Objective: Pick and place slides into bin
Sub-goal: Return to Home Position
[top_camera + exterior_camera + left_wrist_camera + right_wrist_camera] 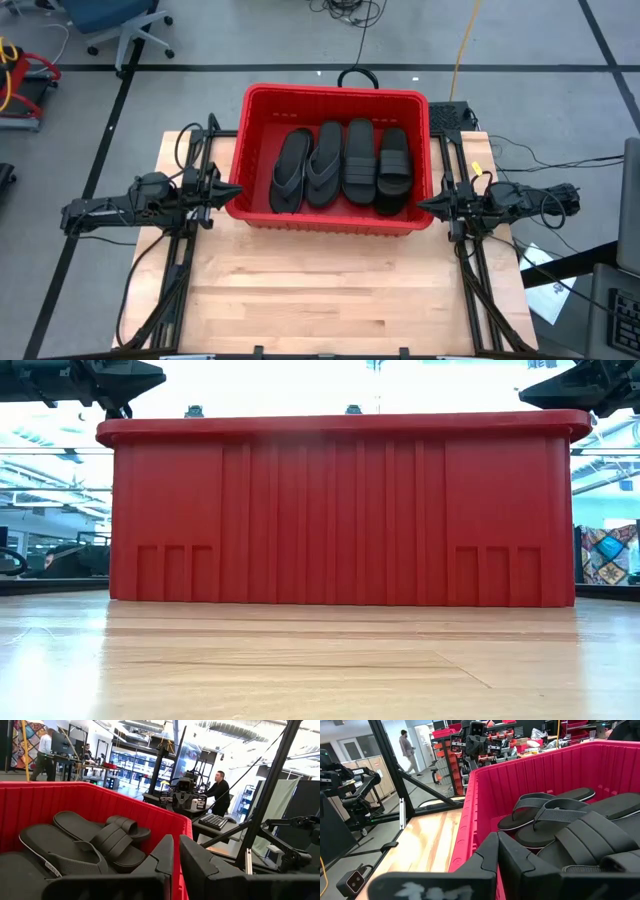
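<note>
The red bin point(335, 92) stands on the far half of the wooden table and fills the low view point(340, 510). Several black slides lie in it side by side: two thong flip-flops point(305, 168) on the left and wide-strapped ones point(377, 165) on the right. My left gripper point(236, 190) is shut and empty, level with the bin's left rim, its fingers point(165, 855) pointing over the rim at the slides point(95, 840). My right gripper point(421, 205) is shut and empty at the bin's right rim, pointing inward point(497, 851) at the slides point(560, 820).
The bare wooden tabletop point(330, 290) stretches between the bin and the near edge. Black arm frames and cables run along both table sides point(175, 270) point(480, 280). People stand in the room beyond the table point(218, 790) point(407, 750).
</note>
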`<state>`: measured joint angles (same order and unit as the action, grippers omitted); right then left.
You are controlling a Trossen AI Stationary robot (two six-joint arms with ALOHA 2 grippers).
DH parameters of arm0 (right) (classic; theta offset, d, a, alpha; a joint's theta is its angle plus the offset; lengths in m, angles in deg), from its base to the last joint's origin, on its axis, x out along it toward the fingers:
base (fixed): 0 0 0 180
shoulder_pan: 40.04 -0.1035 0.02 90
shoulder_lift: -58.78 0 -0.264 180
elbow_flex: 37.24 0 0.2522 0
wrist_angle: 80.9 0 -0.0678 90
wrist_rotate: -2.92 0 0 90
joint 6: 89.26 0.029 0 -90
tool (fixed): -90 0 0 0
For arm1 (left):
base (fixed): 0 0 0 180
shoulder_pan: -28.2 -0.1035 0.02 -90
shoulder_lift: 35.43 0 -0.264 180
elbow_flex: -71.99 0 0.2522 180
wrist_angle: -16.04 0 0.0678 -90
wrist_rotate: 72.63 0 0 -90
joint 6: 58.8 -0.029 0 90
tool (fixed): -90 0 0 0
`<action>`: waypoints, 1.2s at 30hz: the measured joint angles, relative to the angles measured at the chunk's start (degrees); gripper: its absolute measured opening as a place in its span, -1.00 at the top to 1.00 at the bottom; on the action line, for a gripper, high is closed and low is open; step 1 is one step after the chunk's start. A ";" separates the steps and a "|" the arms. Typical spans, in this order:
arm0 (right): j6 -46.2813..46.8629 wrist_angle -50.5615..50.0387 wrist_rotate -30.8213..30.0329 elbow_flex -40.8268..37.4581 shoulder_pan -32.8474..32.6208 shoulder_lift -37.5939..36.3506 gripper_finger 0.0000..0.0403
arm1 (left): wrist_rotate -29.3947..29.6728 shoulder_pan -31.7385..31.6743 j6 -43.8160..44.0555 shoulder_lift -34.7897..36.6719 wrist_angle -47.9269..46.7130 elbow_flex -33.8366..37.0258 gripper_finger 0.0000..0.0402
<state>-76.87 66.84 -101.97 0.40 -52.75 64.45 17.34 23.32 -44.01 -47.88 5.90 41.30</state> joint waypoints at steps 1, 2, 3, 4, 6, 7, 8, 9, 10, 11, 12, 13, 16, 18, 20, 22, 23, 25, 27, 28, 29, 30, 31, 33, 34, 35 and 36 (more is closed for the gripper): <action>0.01 0.00 0.00 0.00 0.00 0.00 1.00 | 0.00 0.00 0.00 0.00 0.00 0.00 0.86; 0.01 0.00 0.00 0.00 0.01 0.00 1.00 | 0.00 0.00 0.00 -0.01 0.01 0.00 0.86; 0.01 0.00 0.00 0.00 0.00 0.00 1.00 | 0.00 0.00 0.00 0.00 0.00 0.00 0.86; -0.01 0.00 0.00 0.00 0.00 0.00 1.00 | 0.00 -0.01 0.00 -0.01 0.00 0.00 0.87; 0.01 0.00 0.00 0.00 0.00 0.00 1.00 | 0.00 0.00 0.00 0.01 0.00 0.00 0.89; 0.01 0.01 0.00 0.00 0.00 0.00 1.00 | 0.00 0.00 0.00 -0.01 0.00 0.00 0.90; 0.01 0.00 0.00 0.00 0.00 0.00 1.00 | 0.00 -0.01 0.00 0.00 0.00 0.00 0.92; 0.01 0.00 0.00 0.00 0.02 0.00 1.00 | 0.00 0.00 0.00 -0.02 0.00 0.00 0.93; 0.00 0.01 0.00 0.00 0.00 0.00 1.00 | 0.00 -0.01 0.01 0.00 0.00 -0.01 0.95; 0.00 0.00 0.00 0.00 0.00 0.00 1.00 | 0.00 0.00 0.02 0.00 0.00 0.00 0.96; 0.00 0.00 0.00 0.00 0.00 0.00 1.00 | 0.00 -0.01 0.01 0.01 0.00 0.00 0.98; -0.01 0.00 0.00 0.00 0.00 0.00 1.00 | 0.00 -0.01 0.01 -0.02 0.01 0.00 0.99; 0.01 0.00 0.00 0.00 0.00 0.00 1.00 | 0.00 0.00 0.02 -0.02 0.00 0.00 0.98; 0.01 0.00 0.00 0.00 0.00 0.00 1.00 | 0.00 -0.01 0.02 -0.01 0.00 0.00 0.95; 0.01 0.00 0.00 0.00 0.00 0.00 1.00 | 0.00 -0.02 0.01 -0.02 0.01 0.00 0.92; 0.01 0.01 0.00 0.00 0.00 0.00 1.00 | 0.00 -0.02 0.01 -0.02 0.00 0.00 0.89; 0.01 0.00 0.00 0.00 0.00 0.00 1.00 | 0.00 0.00 0.02 -0.02 0.01 0.00 0.87; 0.00 0.00 0.02 0.00 0.00 0.00 1.00 | 0.00 0.00 0.00 -0.02 0.00 0.00 0.86; 0.01 0.00 0.00 0.00 0.00 0.00 1.00 | 0.00 -0.01 0.00 -0.01 0.00 -0.01 0.86; -0.01 0.00 0.00 0.00 0.00 0.00 1.00 | -0.02 0.00 0.00 -0.01 0.00 0.00 0.87; 0.01 0.02 0.00 0.00 0.00 0.00 1.00 | 0.00 -0.01 0.00 -0.02 0.00 0.00 0.88; -0.01 0.00 0.00 0.00 0.00 0.00 1.00 | 0.00 -0.01 0.01 -0.02 0.01 0.00 0.89; 0.01 0.01 0.00 0.00 0.00 0.00 1.00 | -0.01 -0.01 0.00 -0.02 0.01 0.00 0.90; 0.00 0.01 0.02 0.00 0.00 0.00 1.00 | -0.02 0.00 0.02 -0.02 0.02 0.00 0.93; 0.01 0.00 0.01 0.00 0.00 0.00 1.00 | -0.02 0.00 0.00 -0.02 0.02 0.00 0.95; 0.01 0.01 0.01 0.00 0.00 0.00 1.00 | -0.02 0.00 0.02 -0.02 0.02 0.00 0.96; 0.00 0.00 0.02 0.00 0.00 0.00 1.00 | -0.02 -0.01 0.00 -0.01 0.00 0.00 0.98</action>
<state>-76.88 66.84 -101.95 0.40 -52.75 64.45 17.32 23.30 -44.01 -47.90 5.90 41.30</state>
